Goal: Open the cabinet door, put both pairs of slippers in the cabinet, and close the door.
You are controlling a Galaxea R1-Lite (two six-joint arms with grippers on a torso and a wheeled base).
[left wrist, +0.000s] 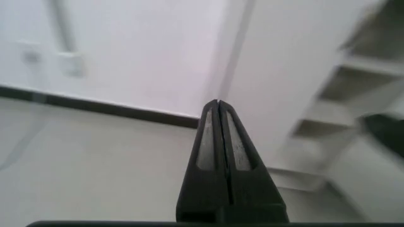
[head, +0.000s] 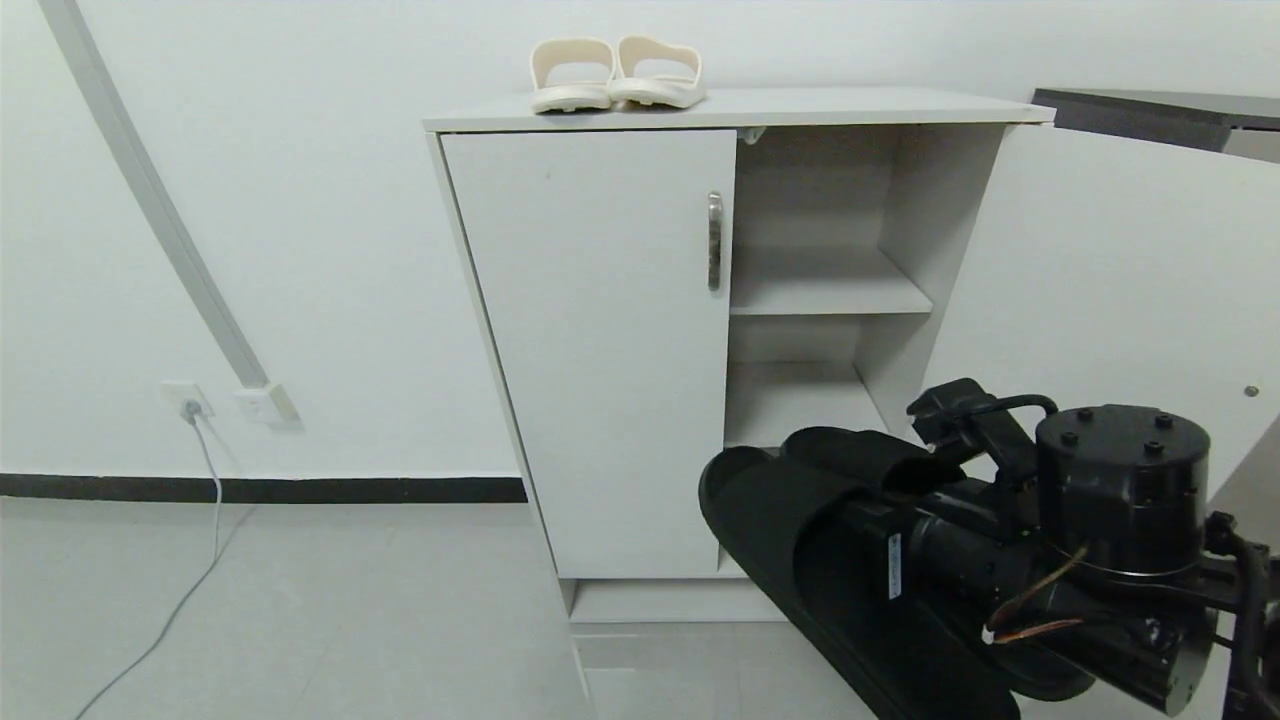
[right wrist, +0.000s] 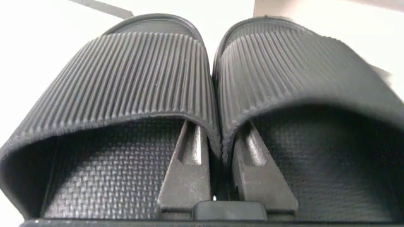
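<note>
Black slippers (head: 800,520) hung as a pair before the cabinet (head: 590,350), at its open right half, with the right gripper (right wrist: 219,151) clamped on their touching inner walls. Cream slippers (head: 615,75) sat on the cabinet top, and the left gripper (left wrist: 218,126) was closed on nothing. Judged best: hold soles level, pass inside the open door (head: 1100,280), set the pair deep on a shelf (head: 820,290) before releasing.

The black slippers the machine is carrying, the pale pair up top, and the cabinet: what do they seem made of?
Black slippers: likely soft rubber or foam, matte, with ribbed straps and a woven-textured footbed. Pale slippers: apparently similar moulded foam, smooth cream. Cabinet: probably laminated board, flat matte white panels; its handle looks like shiny metal.
</note>
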